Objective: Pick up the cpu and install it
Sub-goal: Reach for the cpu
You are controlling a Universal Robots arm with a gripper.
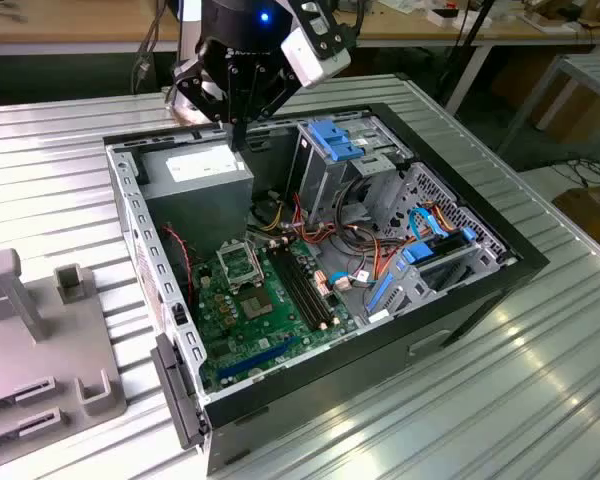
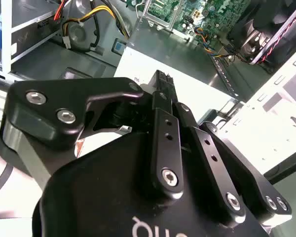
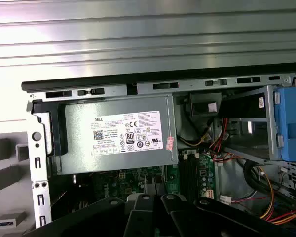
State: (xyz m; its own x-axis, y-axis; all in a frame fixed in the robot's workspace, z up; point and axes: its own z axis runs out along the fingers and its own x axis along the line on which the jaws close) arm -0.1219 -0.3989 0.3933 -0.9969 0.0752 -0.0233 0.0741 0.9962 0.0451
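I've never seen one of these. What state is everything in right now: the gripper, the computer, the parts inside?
gripper: shut, hanging over the power supply.
case: lying on its side, panel off, insides exposed.
power supply: mounted in the case, label facing up.
socket: uncovered, no cooler on it; unclear whether a chip sits inside.
memory slots: empty.
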